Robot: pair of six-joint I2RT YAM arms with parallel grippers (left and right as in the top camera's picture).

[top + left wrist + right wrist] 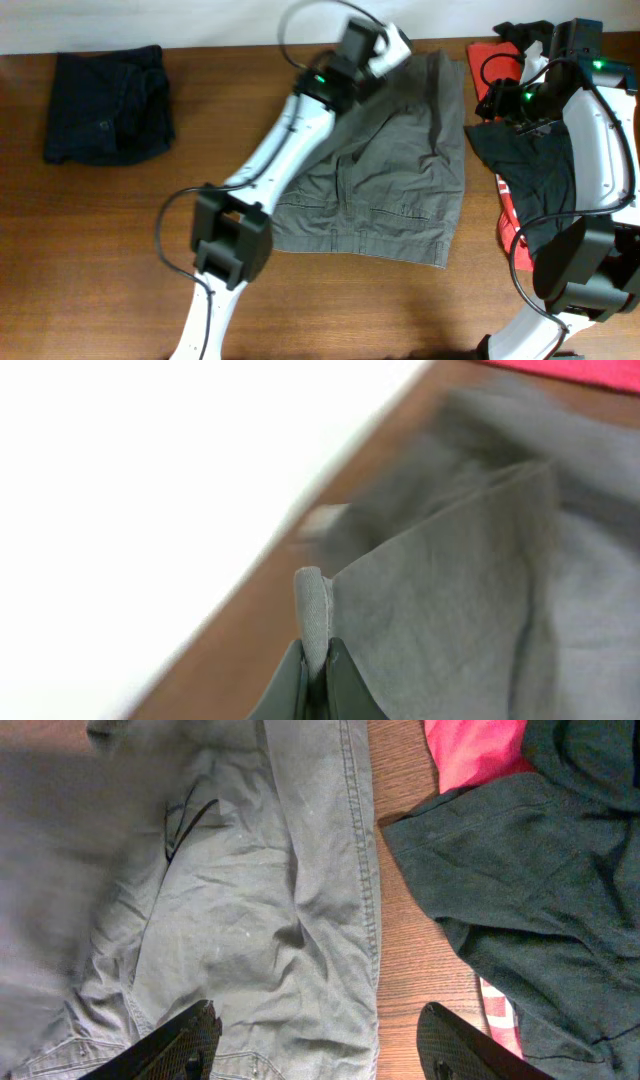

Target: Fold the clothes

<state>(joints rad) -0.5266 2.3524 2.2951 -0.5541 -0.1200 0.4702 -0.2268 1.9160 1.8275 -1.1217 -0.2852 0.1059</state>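
Two end effectors are at work around one grey garment [400, 170], which lies spread near the middle of the bench [100, 260] with its far edge close to the back of the bench. The left end effector [315, 675] is clamped narrow on that garment's far left corner. In the left wrist view a ridge of grey cloth stands up out of the closed fingers. The right end effector [325, 1050] is spread wide and holds nothing. It hangs above the garment's right-hand seam, with a strip of bare wood just beside it. Beyond that strip a dark garment [520, 890] lies partly over a red garment [470, 750]. A navy garment [108, 105] sits in a compact bundle at the far left, well apart from the rest, and looks already folded.

The step in hand appears to be spreading the grey piece flat, with one far corner gripped. The next move likely calls for the left end effector to carry its corner out to the left and let go, so the cloth lies flat rather than bunching. The left grip is on a thin edge only, so a sharp pull could slip it.
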